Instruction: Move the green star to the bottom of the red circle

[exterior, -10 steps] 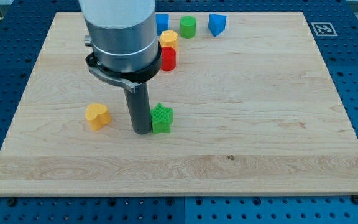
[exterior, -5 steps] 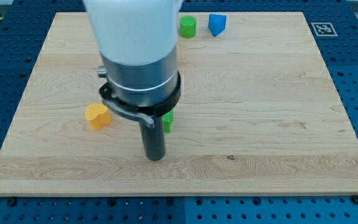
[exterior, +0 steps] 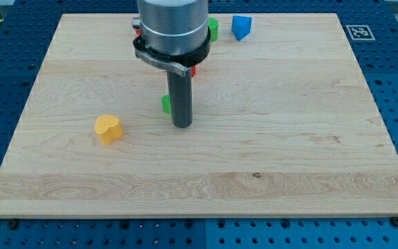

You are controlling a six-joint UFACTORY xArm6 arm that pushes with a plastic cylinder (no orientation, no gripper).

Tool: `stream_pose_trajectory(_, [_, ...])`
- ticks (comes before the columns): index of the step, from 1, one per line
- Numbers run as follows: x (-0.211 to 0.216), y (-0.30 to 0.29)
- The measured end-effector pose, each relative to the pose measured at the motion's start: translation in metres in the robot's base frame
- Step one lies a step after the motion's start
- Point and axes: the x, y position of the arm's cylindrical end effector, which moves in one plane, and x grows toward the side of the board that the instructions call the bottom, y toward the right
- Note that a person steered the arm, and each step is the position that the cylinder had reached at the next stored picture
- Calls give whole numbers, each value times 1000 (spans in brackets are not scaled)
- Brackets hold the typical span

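Now my tip (exterior: 182,125) touches the green star (exterior: 166,104), which peeks out at its upper left.

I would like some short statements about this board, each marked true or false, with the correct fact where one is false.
1. My tip is right beside the green star, which the rod partly hides. True.
2. The orange block touches the green star. False: it lies apart, toward the view's left.
3. The blue block is near the view's top. True.
4. The red circle is in full view. False: the arm hides nearly all of it.
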Motion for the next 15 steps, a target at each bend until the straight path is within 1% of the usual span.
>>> stream_pose_trajectory(1, [-20,0])
stream_pose_trajectory(2, [-24,0])
stream_pose_trajectory(4, [22,-3])
stream_pose_trajectory(5, [16,-25])
stream_pose_trajectory(7, [-34,-87])
stream_pose_trajectory(8, [-41,-91])
stream_pose_trajectory(11, [-44,-45])
stream_pose_trajectory(13, [-44,-36])
stream_pose_trajectory(14, [-44,-52])
stream_pose_trajectory(15, [-44,-96])
